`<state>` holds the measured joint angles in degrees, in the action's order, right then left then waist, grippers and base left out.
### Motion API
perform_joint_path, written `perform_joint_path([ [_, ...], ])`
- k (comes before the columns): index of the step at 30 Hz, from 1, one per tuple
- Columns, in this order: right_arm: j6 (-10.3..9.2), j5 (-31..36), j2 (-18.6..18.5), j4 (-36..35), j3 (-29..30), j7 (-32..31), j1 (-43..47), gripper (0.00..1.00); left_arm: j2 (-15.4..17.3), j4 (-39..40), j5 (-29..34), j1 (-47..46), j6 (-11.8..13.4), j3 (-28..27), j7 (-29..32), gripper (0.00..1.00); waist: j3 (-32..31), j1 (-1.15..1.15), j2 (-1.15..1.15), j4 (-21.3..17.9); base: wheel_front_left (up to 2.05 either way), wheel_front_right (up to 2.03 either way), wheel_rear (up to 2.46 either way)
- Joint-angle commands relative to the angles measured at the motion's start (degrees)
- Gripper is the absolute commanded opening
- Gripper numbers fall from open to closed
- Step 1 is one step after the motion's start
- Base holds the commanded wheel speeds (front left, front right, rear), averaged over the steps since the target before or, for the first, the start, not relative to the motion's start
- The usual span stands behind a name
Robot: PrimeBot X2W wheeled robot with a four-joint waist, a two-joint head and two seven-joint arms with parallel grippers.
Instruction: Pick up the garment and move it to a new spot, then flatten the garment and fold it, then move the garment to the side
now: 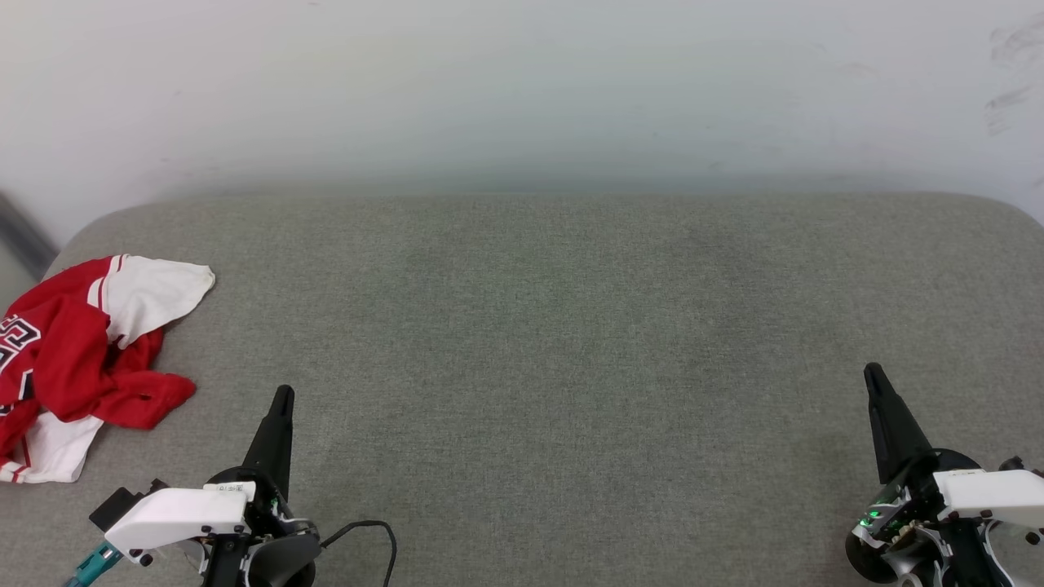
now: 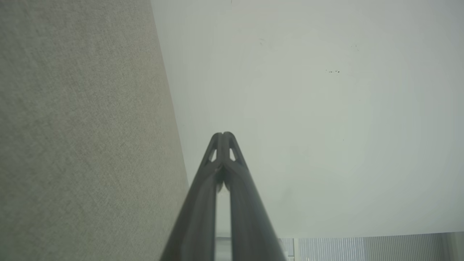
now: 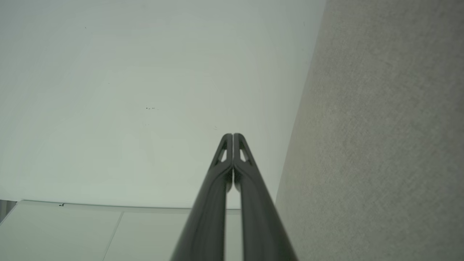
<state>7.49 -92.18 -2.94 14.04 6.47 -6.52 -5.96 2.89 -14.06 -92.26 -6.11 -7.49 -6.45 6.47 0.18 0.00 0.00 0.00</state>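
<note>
Grey fabric pad against a pale wall. Garment lies crumpled at the pad's far left edge, red body bunched, white sleeve up top. Left gripper sits just right of it, fingers pressed together, holding nothing. Right gripper is well apart at the far right, also closed and empty. Pick not yet started. Likely best: open left wide, come down on the thick red bunch, pinch deep for several layers, lift clear before carrying to centre.
</note>
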Motion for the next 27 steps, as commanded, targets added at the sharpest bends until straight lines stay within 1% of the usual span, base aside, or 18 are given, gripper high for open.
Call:
perform_joint_path([
  [1,0.0,0.09,0.16,0.01,0.0,0.12,-0.85,0.0,-0.03,0.03,0.21,-0.38,-0.07,-0.07,0.1,0.0,0.0,0.0,0.0,0.0,0.0,0.0,0.0],
  [27,0.0,0.09,0.17,0.01,0.0,0.12,-0.85,0.0,-0.03,0.03,0.21,-0.38,-0.07,-0.07,0.1,0.0,0.0,0.0,0.0,0.0,0.0,0.0,0.0],
])
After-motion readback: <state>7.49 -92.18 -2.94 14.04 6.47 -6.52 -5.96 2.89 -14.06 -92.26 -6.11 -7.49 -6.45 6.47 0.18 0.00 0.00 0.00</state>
